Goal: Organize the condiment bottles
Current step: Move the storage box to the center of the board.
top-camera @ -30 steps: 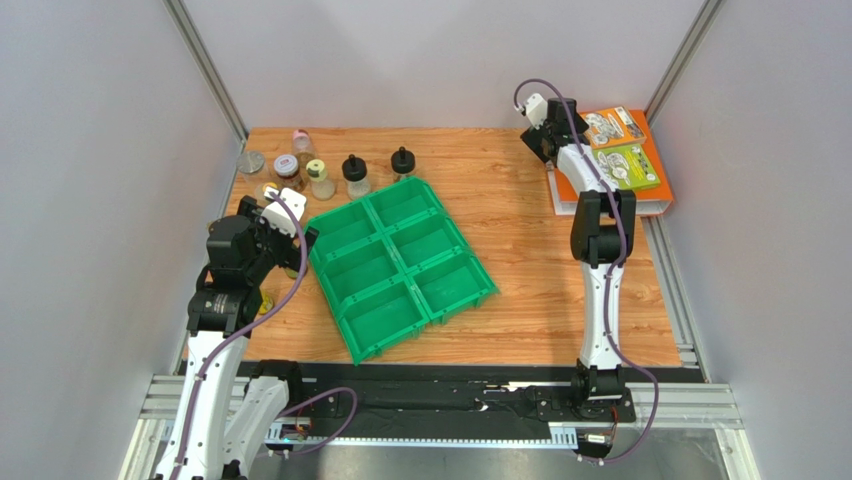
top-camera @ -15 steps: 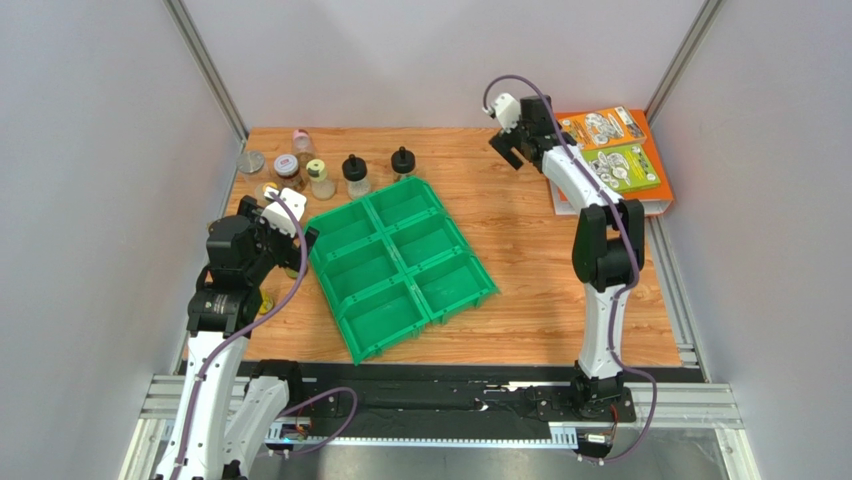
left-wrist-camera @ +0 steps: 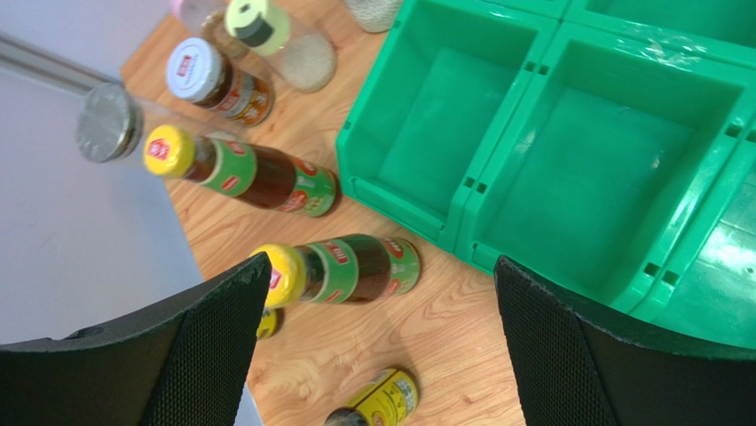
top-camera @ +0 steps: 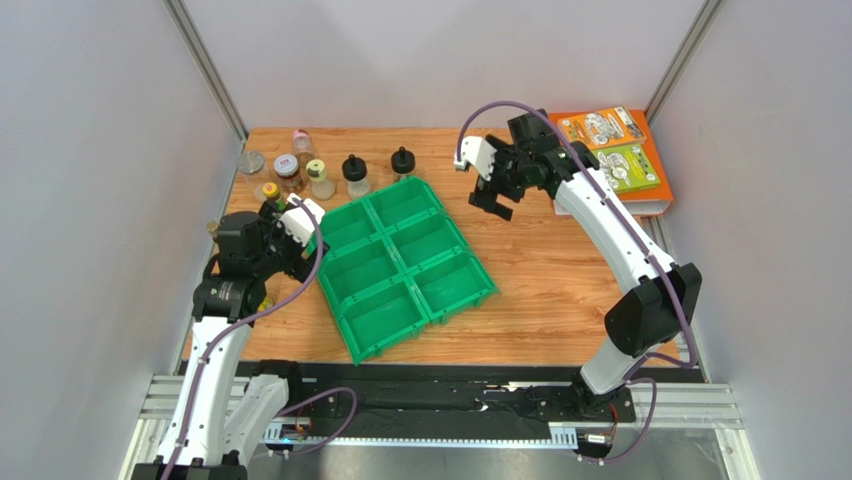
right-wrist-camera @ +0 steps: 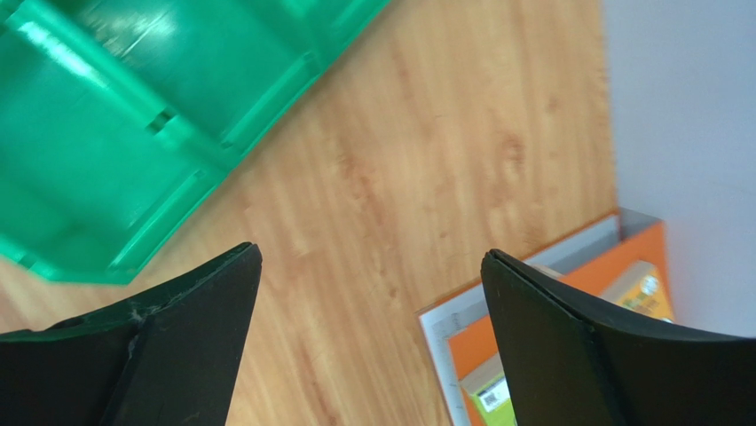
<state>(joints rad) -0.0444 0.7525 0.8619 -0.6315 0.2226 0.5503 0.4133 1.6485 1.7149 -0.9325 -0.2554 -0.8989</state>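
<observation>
Hovering spread wide and empty, the left fingers (left-wrist-camera: 213,346) frame yellow-capped, green-labelled condiment bottles (left-wrist-camera: 266,177) at ten o'clock on the desk (left-wrist-camera: 373,342), beside the green bin (left-wrist-camera: 461,200); label writing unreadable. Toward one o'clock, the right fingers (right-wrist-camera: 177,337) gape, holding nothing.

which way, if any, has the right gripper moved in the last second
Yes. In the top view the right gripper has swung left and nearer, away from the books by the right wall and toward the green bin.
</observation>
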